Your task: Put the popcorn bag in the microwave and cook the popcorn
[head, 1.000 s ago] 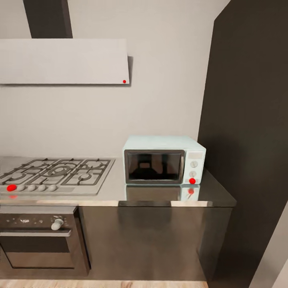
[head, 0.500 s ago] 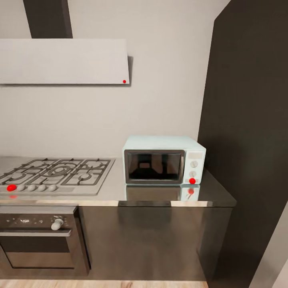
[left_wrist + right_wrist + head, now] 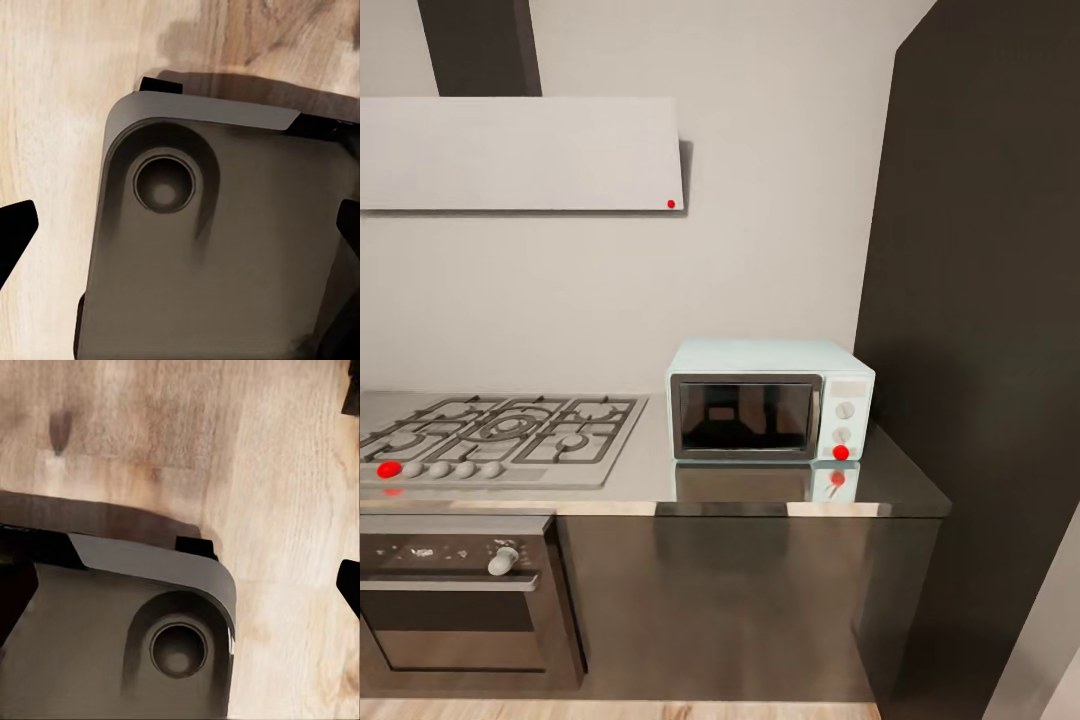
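Observation:
The pale mint microwave (image 3: 770, 400) stands on the grey steel countertop (image 3: 760, 495), against the wall, with its dark glass door closed. A red light glows low on its right-hand knob panel (image 3: 841, 452). The popcorn bag is out of view. My left gripper (image 3: 180, 240) hangs over the floor, open, one black fingertip (image 3: 15, 232) at each side of the picture and nothing between them. My right gripper (image 3: 180, 592) is likewise open and empty, one fingertip (image 3: 349, 585) at the frame's edge.
A steel gas hob (image 3: 500, 435) with a red knob lies left of the microwave, above a built-in oven (image 3: 455, 590). A white hood (image 3: 520, 152) hangs overhead. A tall dark cabinet (image 3: 980, 350) closes the right side. Both wrist views look down on my grey base (image 3: 225, 247) and light wood floor (image 3: 262, 450).

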